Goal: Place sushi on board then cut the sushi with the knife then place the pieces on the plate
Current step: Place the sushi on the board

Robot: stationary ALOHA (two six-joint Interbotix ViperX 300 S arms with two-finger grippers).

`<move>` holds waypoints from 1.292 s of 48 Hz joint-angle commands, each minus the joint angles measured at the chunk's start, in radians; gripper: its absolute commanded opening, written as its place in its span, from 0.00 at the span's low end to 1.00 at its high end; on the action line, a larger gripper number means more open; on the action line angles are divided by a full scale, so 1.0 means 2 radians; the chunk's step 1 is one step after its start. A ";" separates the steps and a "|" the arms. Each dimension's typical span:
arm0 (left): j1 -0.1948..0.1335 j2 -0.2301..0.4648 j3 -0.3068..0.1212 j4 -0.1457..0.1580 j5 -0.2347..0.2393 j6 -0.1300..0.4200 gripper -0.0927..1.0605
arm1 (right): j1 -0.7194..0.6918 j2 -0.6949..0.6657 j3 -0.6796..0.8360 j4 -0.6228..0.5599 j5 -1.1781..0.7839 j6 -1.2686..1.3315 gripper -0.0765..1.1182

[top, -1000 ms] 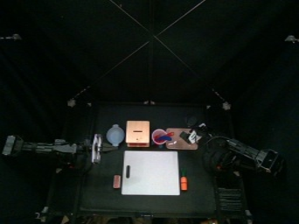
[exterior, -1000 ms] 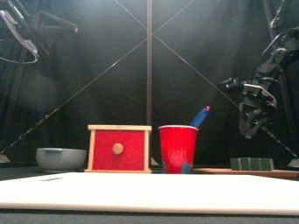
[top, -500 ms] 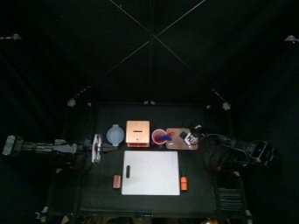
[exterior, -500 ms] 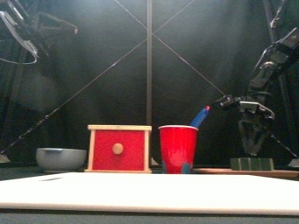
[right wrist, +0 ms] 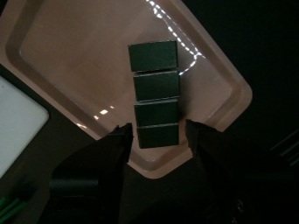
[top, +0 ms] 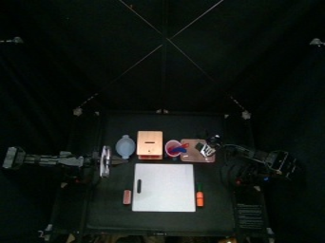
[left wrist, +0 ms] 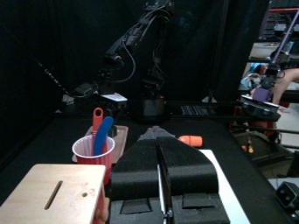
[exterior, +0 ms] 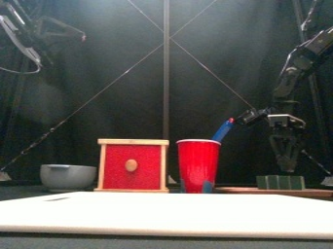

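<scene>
The right hand (right wrist: pixel 160 130) stood wide, jaws flanking the nearest block of the sushi roll (right wrist: pixel 156 94), four dark green blocks in a row on the pink tray (right wrist: pixel 82 52). The left hand (left wrist: pixel 156 133) rested pinched together at the tabletop's (top: pixel 114 180) left.

White board (top: pixel 165 187) bare, open from above. Behind it bowl (top: pixel 125 146), wooden box (top: pixel 152 144), red cup (top: pixel 174 148), pink tray (top: pixel 197 150) crowd 1 row. Blue knife (exterior: pixel 224 128) leans toward right gripper (right wrist: pixel 159 131). Tray bare both sides of 4-block sushi roll (right wrist: pixel 156 94).
</scene>
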 commanded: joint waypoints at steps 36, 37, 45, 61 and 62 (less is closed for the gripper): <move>0.013 0.002 -0.021 0.000 -0.005 0.001 0.14 | 0.013 0.035 -0.073 -0.012 0.089 0.037 0.79; 0.013 0.002 -0.022 0.000 -0.005 0.001 0.14 | 0.013 0.036 -0.072 -0.012 0.089 0.037 0.79; 0.013 0.002 -0.022 0.000 -0.005 0.001 0.14 | 0.016 0.038 -0.071 -0.004 0.087 0.028 0.79; 0.018 0.002 -0.021 -0.001 -0.006 0.001 0.14 | 0.013 0.046 -0.042 -0.014 0.015 0.026 0.79; 0.018 0.002 -0.021 -0.001 -0.005 0.001 0.14 | 0.013 0.047 -0.041 -0.015 0.012 0.027 0.79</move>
